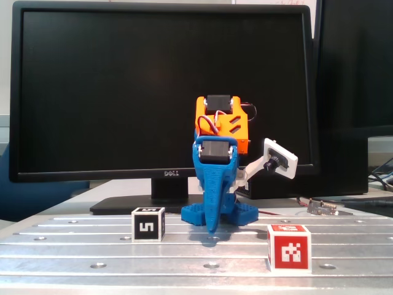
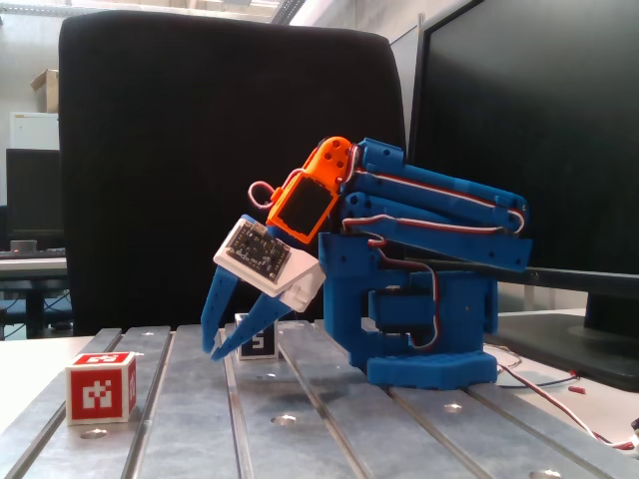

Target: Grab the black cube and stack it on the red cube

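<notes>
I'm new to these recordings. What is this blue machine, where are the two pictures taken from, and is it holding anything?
The blue and orange machine is a small robot arm bolted to a grooved metal table. It ends in a two-finger gripper, whose pointed blue fingers aim down at the table.

One fixed view faces the arm head-on, with a dark Dell monitor behind it. The other fixed view looks from the side, so the arm appears folded, with the gripper reaching toward the left.

Two small cubes sit on the table. The black cube is left of the arm in the head-on view; from the side it is partly hidden behind the fingers. The red cube stands apart, nearer the camera on the right in the head-on view.

The gripper holds nothing. Its fingertips nearly meet, well apart from both cubes.
</notes>
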